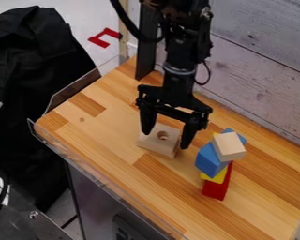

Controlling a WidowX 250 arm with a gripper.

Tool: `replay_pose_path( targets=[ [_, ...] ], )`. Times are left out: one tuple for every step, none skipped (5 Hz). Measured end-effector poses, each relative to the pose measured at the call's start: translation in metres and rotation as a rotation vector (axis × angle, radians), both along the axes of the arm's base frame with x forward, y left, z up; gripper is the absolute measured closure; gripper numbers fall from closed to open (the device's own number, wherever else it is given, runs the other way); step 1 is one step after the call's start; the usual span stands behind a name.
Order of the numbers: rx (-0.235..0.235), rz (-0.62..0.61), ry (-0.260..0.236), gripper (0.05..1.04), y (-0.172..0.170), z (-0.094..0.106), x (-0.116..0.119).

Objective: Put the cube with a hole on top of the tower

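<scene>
A wall of pale grey planks point(265, 61) backs the wooden table point(108, 136), with dark cloth point(30, 89) beyond the table's left corner. The black gripper point(166, 141) hangs over the table, its fingers spread wide, one to each side of the cube with a hole point(159, 142). That cube sits inward from the left corner, nearer the wall-side edge than the bottom of the view; the tower point(211, 161) stands to its right, near but apart.

The step in hand looks to be the grasp. Centre the fingers before closing, let both pads meet the sides squarely, and come low enough for a firm hold without scraping the wood. Close gently – an uneven squeeze could twist the cube. Then lift straight up, well above the pale block point(229, 146) on top of the tower, before going across; a low swing would likely knock the stack. The pieces are turned against one another, so a level, slow set-down and a soft release seem wise.

The hole faces up. The cube's top looks close to square – I can't pick out a clear long axis – and its near lower side slants down to the right, less steeply than the table's lower-left edge.
</scene>
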State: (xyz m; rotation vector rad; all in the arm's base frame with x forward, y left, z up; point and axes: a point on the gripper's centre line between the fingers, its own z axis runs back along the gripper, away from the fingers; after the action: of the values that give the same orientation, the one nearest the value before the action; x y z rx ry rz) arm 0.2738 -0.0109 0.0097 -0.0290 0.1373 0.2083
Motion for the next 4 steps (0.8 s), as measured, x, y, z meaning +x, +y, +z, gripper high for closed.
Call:
replay_pose_path(
  targets=[
    [0.000,-0.004,0.006,0.085,0.000,-0.004,0.000],
    [-0.008,0.004,0.019,0.085,0.002,-0.012,0.000],
    [-0.010,0.018,0.031,0.085,0.006,-0.017,-0.001],
    [-0.008,0.023,0.031,0.085,0.009,-0.019,0.002]
  ],
)
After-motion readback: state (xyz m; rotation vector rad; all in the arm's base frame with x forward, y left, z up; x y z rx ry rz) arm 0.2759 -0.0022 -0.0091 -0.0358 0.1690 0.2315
